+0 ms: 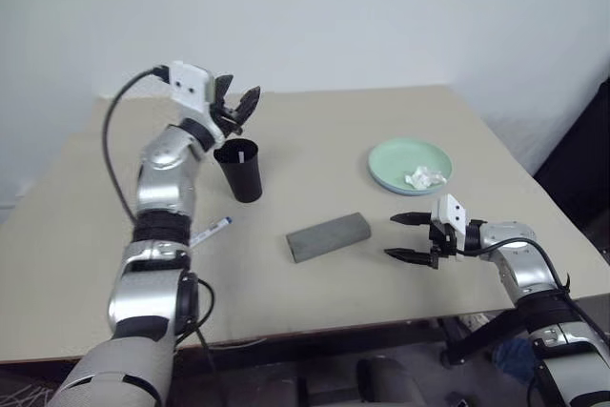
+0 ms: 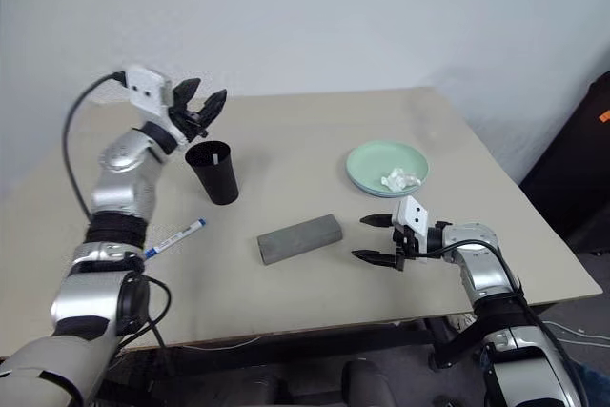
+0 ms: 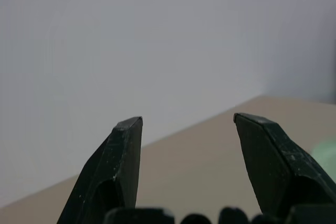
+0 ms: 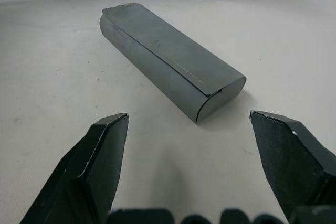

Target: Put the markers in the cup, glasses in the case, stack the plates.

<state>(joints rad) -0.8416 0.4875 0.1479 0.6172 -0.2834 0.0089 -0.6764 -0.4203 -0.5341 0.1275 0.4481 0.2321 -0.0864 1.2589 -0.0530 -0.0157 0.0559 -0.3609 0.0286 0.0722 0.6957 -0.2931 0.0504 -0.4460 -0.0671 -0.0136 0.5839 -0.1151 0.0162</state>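
The grey, rounded-edge case [image 1: 328,236] lies shut mid-counter [image 1: 315,131]. Left of it stand the black tapered cup [image 1: 239,170] and a blue-capped marker [image 2: 175,236], partly hidden by the arm. The left pincer [image 1: 237,105] gapes empty above the cup; the right pincer [image 1: 410,236] gapes empty beside the case. Beyond, a mint plate [image 1: 410,165] holds crumpled tissue [image 1: 425,176].

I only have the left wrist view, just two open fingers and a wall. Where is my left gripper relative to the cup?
Observer: The left gripper hangs close above the rim of the cup, open and empty.
Operator: Any marker left out?
Observer: Yes, one marker lies on the table beside the left arm, nearer the robot than the cup.
Operator: And the case?
Observer: The case lies closed, between the cup and the open right gripper.
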